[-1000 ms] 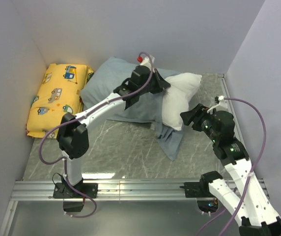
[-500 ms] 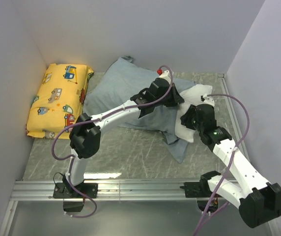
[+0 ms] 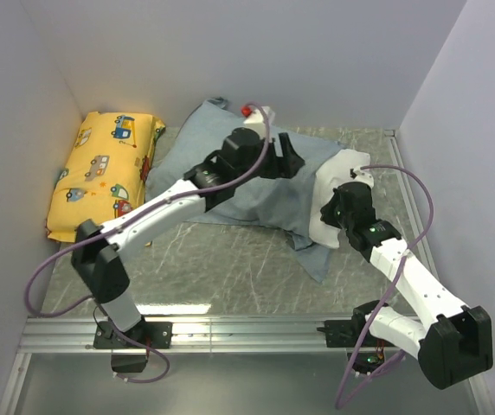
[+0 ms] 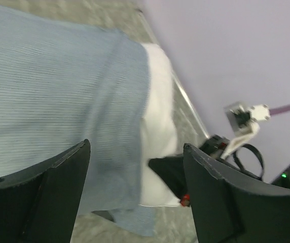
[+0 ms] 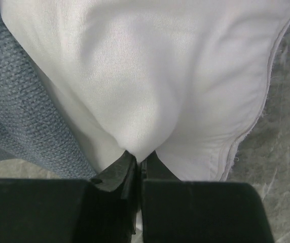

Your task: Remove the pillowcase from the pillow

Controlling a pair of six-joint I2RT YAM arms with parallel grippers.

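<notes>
The blue-grey pillowcase (image 3: pixel 187 156) lies at the back of the table and covers most of the white pillow (image 3: pixel 341 162), whose bare end sticks out to the right. My left gripper (image 3: pixel 287 161) hangs open just above the pillowcase near its opening, with nothing between its fingers. In the left wrist view the pillowcase (image 4: pixel 59 86) and pillow (image 4: pixel 157 111) lie below the left gripper (image 4: pixel 136 147). My right gripper (image 3: pixel 334 213) is shut on the pillow's exposed end. In the right wrist view the right gripper (image 5: pixel 137 158) pinches a fold of the pillow (image 5: pixel 160 66) beside the pillowcase (image 5: pixel 18 101).
A yellow pillow printed with cartoon vehicles (image 3: pixel 105 173) lies against the left wall. Grey walls close in the left, back and right sides. A loose flap of pillowcase (image 3: pixel 312 255) hangs toward the front. An aluminium rail (image 3: pixel 230 333) runs along the near edge.
The left gripper opened, let go of the pillowcase and drew back leftward. The right gripper moved in to the pillow's bare end and shut on it.
</notes>
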